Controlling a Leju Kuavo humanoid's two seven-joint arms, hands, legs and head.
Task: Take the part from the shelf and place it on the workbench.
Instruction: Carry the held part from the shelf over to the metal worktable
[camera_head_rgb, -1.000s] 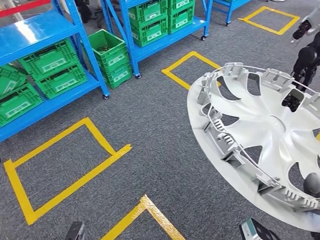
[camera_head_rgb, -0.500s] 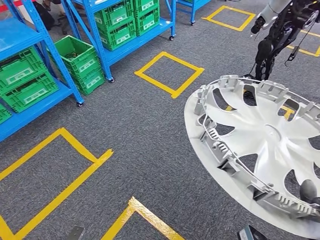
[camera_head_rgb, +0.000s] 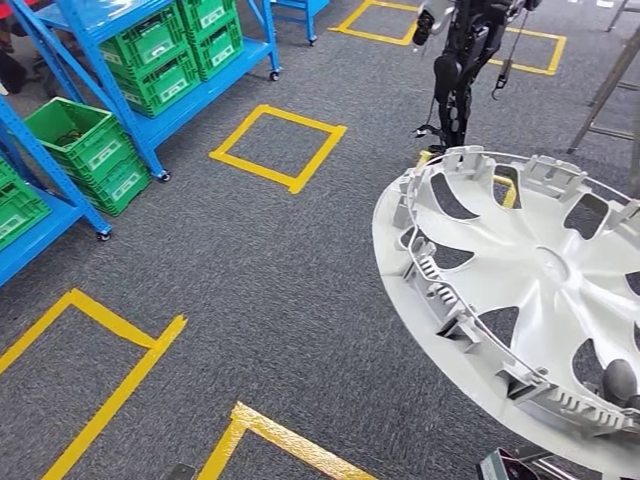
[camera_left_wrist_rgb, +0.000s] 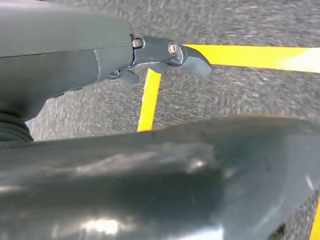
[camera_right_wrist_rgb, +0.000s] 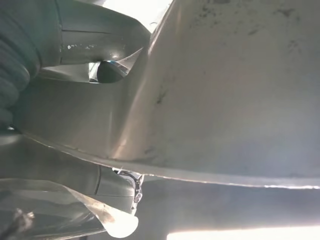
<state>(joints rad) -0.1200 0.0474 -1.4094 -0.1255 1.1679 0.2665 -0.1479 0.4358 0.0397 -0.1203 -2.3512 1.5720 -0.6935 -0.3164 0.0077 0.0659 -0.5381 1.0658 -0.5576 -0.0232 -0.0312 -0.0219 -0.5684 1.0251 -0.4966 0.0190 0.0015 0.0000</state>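
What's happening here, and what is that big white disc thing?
A humanoid robot is carrying a white wheel cover, seen from its own head camera. The right hand holds it near the rim, a dark fingertip poking up through one of the openings. The left hand is away from the cover, empty above the carpet. Below lies grey carpet marked with yellow tape squares, with blue shelves of green crates behind. No workbench is in sight.
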